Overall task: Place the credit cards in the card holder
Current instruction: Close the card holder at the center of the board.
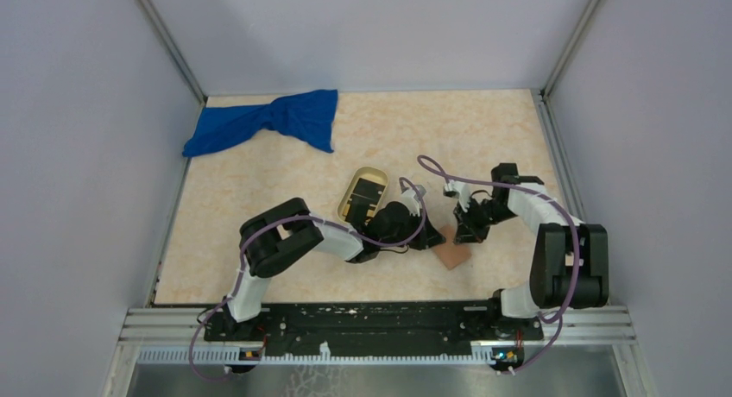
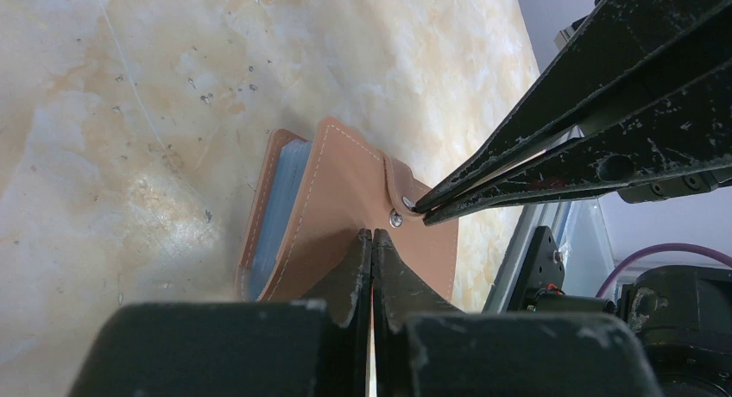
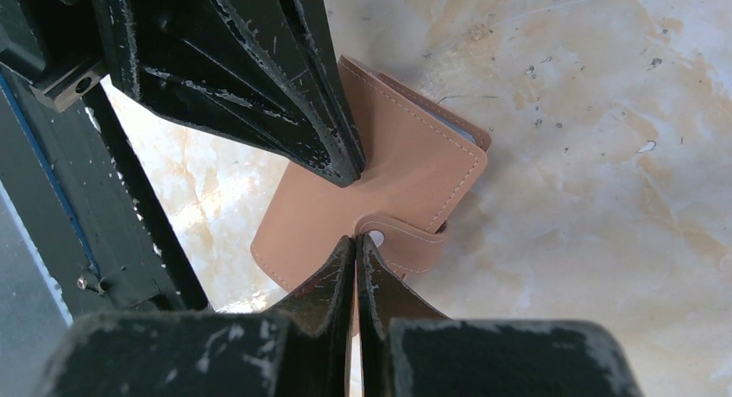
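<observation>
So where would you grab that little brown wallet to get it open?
Probably the snap strap. It wraps round the wallet's opening edge and is the one thin part that jaws could pinch. Come in low from that edge, since the rest lies flat and closed, offering no hold.

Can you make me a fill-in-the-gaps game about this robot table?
1. The cloth in the far corner is ___.
2. The card lying in the oval tray is ___.
3. The card holder on the table is folded ___.
4. The left gripper and the right gripper both have their jaws ___.
Missing words: blue; black; closed; shut.
</observation>
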Motion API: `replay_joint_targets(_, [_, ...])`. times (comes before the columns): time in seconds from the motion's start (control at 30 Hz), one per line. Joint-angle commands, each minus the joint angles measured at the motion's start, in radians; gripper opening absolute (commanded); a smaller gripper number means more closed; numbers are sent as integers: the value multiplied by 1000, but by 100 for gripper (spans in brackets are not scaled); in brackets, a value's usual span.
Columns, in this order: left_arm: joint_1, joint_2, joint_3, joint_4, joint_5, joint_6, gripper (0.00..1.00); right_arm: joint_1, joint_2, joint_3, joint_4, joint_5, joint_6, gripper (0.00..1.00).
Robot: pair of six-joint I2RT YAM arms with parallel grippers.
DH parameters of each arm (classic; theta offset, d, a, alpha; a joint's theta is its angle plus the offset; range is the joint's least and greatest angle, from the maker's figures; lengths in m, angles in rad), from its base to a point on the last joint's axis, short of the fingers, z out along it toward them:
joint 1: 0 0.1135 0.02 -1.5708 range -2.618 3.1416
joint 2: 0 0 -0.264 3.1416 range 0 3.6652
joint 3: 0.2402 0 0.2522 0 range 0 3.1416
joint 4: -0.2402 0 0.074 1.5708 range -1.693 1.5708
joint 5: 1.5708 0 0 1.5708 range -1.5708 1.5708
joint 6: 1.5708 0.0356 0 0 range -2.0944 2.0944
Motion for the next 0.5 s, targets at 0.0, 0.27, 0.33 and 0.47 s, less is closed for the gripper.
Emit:
replay_joint_targets(0.0, [-5, -5, -15, -33, -35, 21, 0, 9, -4, 13, -34, -30, 1, 0])
replay_joint_targets(0.27, [-7, -3, -15, -32, -40, 21, 0, 67, -7, 12, -25, -25, 17, 0])
replay_joint_targets(0.33, [-8, -5, -16, -33, -40, 22, 0, 72, -6, 11, -20, -18, 21, 0])
replay_joint_targets(0.47, [-9, -9, -18, -30, -41, 22, 0, 73, -2, 10, -27, -14, 17, 0])
